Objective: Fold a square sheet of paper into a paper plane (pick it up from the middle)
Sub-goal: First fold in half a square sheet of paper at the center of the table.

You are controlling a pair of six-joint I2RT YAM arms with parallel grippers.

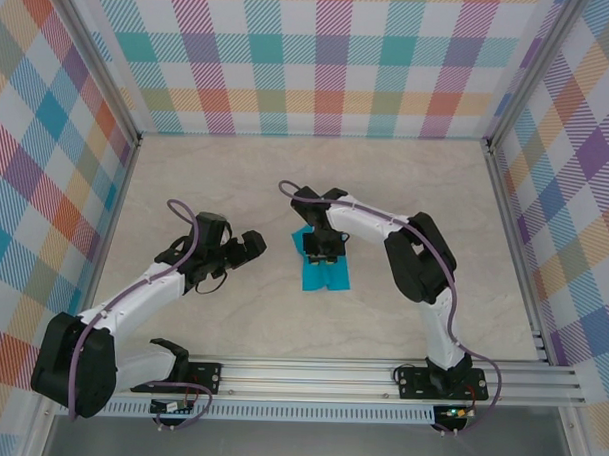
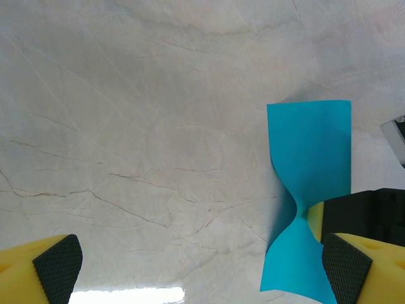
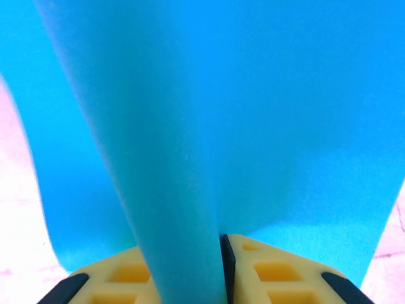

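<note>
Marble-look bench [image 1: 236, 176], plaid walls. R hand [image 1: 321, 251] pinches paper [image 1: 323, 278] at mid; L hand [image 1: 252, 244] spread, just beside. Lift slow w/ pinch centred so halves droop evenly.

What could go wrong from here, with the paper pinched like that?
1. The right gripper is shut on the paper at its middle, and the paper waists there: a stray crease may set.
2. One narrow pinch is the whole hold; the paper might twist or slip.
3. The left gripper is open close beside it; moving in, it could snag an edge.
</note>
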